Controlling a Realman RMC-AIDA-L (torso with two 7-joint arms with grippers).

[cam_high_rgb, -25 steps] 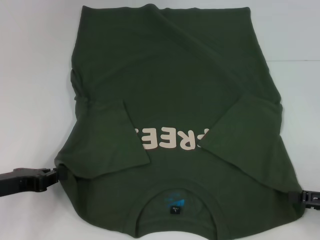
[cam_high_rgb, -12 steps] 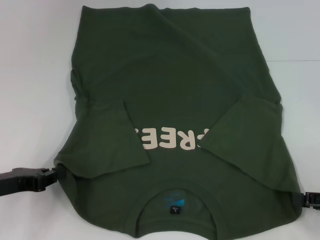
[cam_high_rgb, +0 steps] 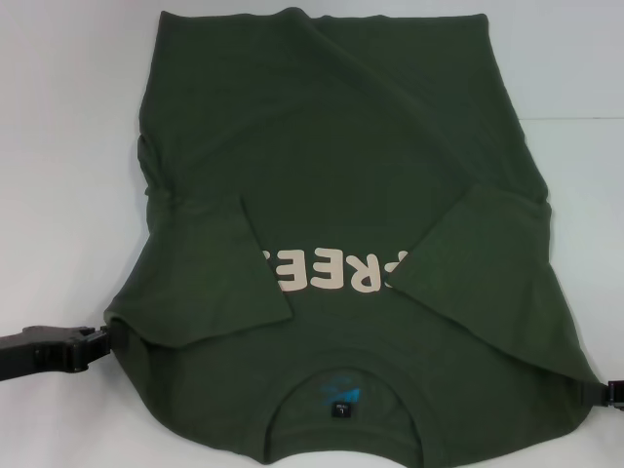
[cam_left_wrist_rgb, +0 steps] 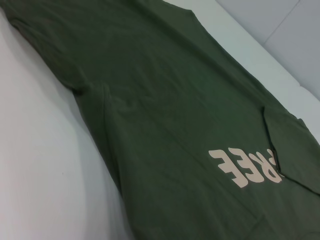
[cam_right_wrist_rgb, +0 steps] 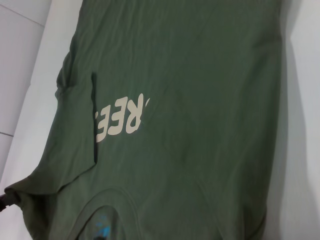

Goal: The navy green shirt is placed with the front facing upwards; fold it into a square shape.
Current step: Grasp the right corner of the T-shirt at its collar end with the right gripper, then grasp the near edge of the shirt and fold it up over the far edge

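The navy green shirt (cam_high_rgb: 341,146) lies flat, front up, on the white table, collar towards me. Both short sleeves are folded inward: one (cam_high_rgb: 219,273) on the left, one (cam_high_rgb: 487,263) on the right, each covering an end of the cream lettering (cam_high_rgb: 336,271). The blue neck label (cam_high_rgb: 341,398) shows inside the collar. My left gripper (cam_high_rgb: 102,338) is at the shirt's left shoulder edge, low on the table. My right gripper (cam_high_rgb: 606,392) is at the right shoulder edge, mostly out of frame. The wrist views show the shirt (cam_left_wrist_rgb: 165,100) (cam_right_wrist_rgb: 190,75) and its lettering (cam_left_wrist_rgb: 245,167) (cam_right_wrist_rgb: 122,117).
The white table (cam_high_rgb: 58,146) shows bare to the left and right of the shirt. The shirt's hem lies near the table's far edge. A seam line in the table runs on the right (cam_high_rgb: 575,112).
My right gripper is closing on the shirt's right shoulder edge, nearly out of frame. My left gripper has stayed where it was. The shirt has stayed in place.
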